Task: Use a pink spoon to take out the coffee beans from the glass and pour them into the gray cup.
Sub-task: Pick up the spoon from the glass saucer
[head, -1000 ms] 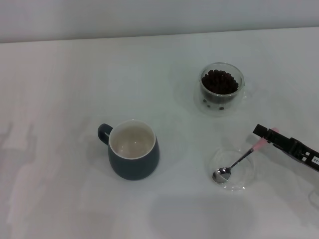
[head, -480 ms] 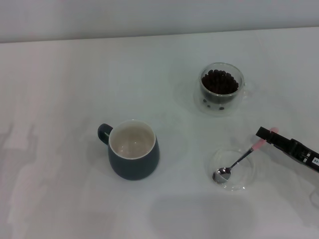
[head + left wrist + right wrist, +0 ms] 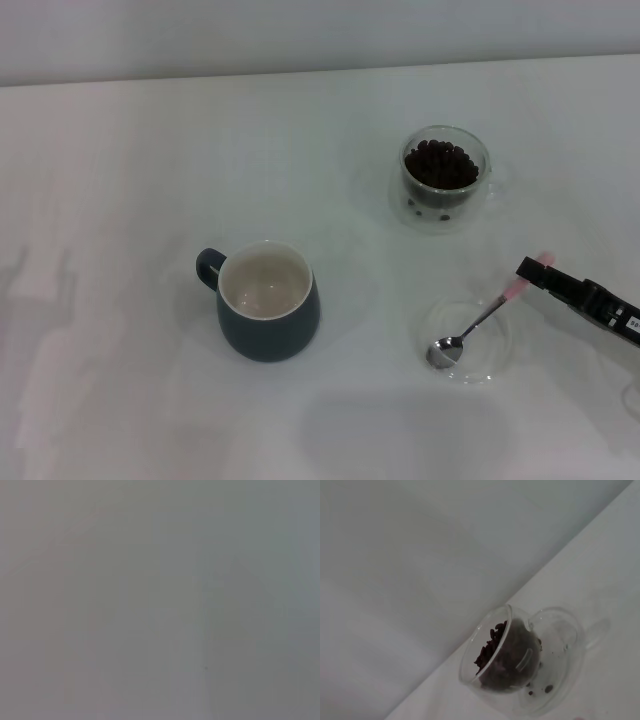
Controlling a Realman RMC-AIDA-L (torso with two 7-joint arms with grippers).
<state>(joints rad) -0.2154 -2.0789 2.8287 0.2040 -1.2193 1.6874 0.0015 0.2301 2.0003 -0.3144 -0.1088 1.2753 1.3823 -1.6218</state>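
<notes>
The pink spoon (image 3: 480, 320) lies in a shallow clear dish (image 3: 497, 358), with its metal bowl at the front left and its pink handle end pointing back right. My right gripper (image 3: 532, 270) comes in from the right edge and sits at the pink handle's tip, which shows on both sides of it. The glass (image 3: 445, 180), full of coffee beans (image 3: 440, 165), stands behind the dish. It also shows in the right wrist view (image 3: 555, 680), with the beans (image 3: 495, 647) inside. The gray cup (image 3: 268, 302) stands empty at centre left. The left gripper is out of view.
The white table (image 3: 120, 180) runs back to a pale wall. A few loose beans lie on the clear saucer under the glass. The left wrist view shows only a plain grey surface.
My right gripper has shifted slightly to the right and toward the front. The spoon, glass and cup have not moved.
</notes>
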